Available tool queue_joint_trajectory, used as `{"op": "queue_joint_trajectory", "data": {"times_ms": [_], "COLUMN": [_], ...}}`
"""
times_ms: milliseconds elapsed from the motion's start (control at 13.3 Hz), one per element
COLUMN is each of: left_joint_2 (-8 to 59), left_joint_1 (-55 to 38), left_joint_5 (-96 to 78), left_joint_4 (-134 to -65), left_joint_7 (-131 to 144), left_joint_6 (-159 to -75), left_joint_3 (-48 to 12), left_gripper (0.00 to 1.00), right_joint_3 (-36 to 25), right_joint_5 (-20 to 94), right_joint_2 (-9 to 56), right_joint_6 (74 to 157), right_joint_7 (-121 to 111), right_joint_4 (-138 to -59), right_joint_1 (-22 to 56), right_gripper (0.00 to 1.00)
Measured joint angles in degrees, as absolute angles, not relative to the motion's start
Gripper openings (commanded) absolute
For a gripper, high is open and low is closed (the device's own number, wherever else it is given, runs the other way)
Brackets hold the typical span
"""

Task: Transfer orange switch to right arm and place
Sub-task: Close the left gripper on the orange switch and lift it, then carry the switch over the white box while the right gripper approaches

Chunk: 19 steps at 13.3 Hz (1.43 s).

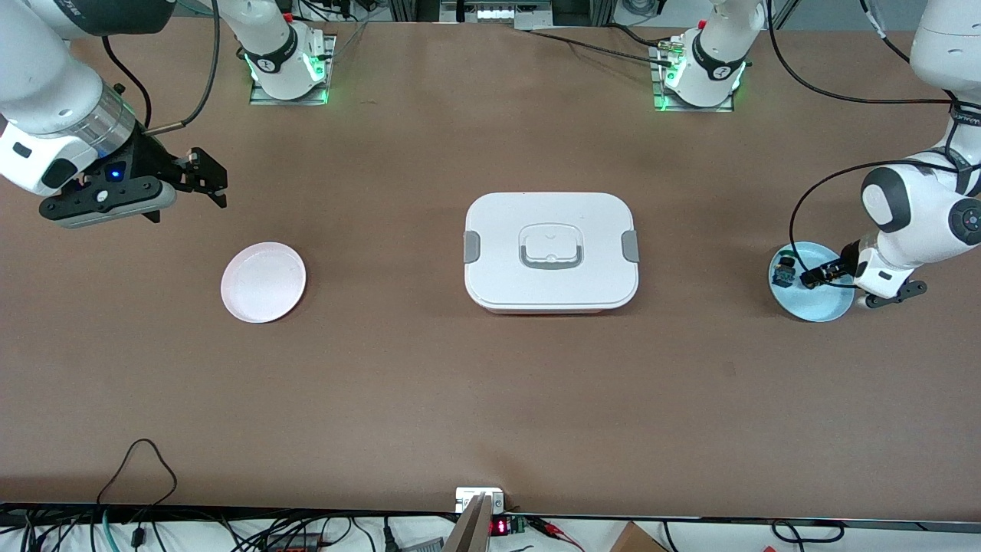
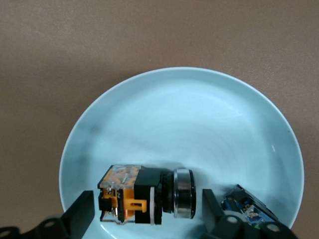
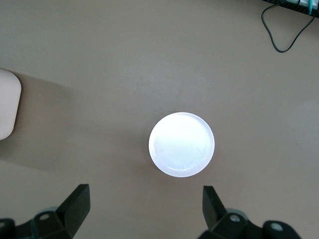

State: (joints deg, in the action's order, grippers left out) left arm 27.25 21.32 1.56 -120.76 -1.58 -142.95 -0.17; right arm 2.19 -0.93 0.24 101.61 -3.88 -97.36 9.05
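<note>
The orange switch (image 2: 147, 196) lies on its side in the light blue plate (image 2: 199, 129), low in the left wrist frame, its orange and black body to one side and its silver-ringed round face toward the other. The left gripper (image 2: 149, 211) is down at the plate with one black finger (image 2: 82, 211) on each side of the switch; a gap shows between each finger and the switch, so the jaws stand almost fully open and hold nothing. Just beside the switch on the same plate sits a small blue-black switch (image 2: 246, 209), partly hidden by the other finger. In the front view this blue plate (image 1: 812, 303) sits at the right edge of the frame, with the left gripper (image 1: 818, 274) over it. A white lidded box (image 1: 550, 251) with grey clasps stands at the centre of the brown table (image 1: 490, 399). A pink plate (image 1: 263, 281) lies at centre left, and the right gripper (image 1: 205, 180) waits in the air at upper left, jaws wide and holding nothing.
</note>
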Motion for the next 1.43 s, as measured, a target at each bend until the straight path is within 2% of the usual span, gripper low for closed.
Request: {"op": "queue_joint_trajectory", "data": {"times_ms": [525, 675, 825, 1050, 1200, 1425], "left_joint_2": [27.04, 25.15, 23.15, 21.99, 21.77, 20.47], "left_joint_1": [21.31, 21.26, 21.21, 20.99, 21.06, 21.02], "left_joint_5": [1.57, 1.57, 1.57, 1.54, 1.45, -4.68], "left_joint_4": [-118.13, -115.59, -111.32, -102.70, -98.84, -97.73], "left_joint_7": [-4.83, -5.42, -6.13, -10.35, -11.85, -12.46], "left_joint_6": [-141.09, -133.46, -122.79, -107.65, -102.75, -96.19], "left_joint_3": [-0.69, -1.36, -2.89, -5.41, -7.88, -12.47], "left_gripper": [0.24, 0.23, 0.14, 0.14, 0.14, 0.06], "right_joint_3": [2.02, 2.02, 1.90, 1.69, 1.66, 1.32], "right_joint_5": [-0.94, -0.94, -0.94, -1.00, -0.99, -0.99], "right_joint_2": [0.41, 0.42, 0.52, 0.77, 0.77, 0.25], "right_joint_6": [104.03, 104.12, 104.12, 104.12, 104.24, 103.45], "right_joint_7": [-3.88, -3.88, -3.88, -3.88, -3.88, -3.88], "right_joint_4": [-97.36, -97.36, -97.36, -97.36, -97.36, -97.31], "right_joint_1": [9.03, 9.03, 8.97, 8.90, 8.89, 8.45], "right_gripper": [1.00, 1.00, 1.00, 1.00, 1.00, 1.00]}}
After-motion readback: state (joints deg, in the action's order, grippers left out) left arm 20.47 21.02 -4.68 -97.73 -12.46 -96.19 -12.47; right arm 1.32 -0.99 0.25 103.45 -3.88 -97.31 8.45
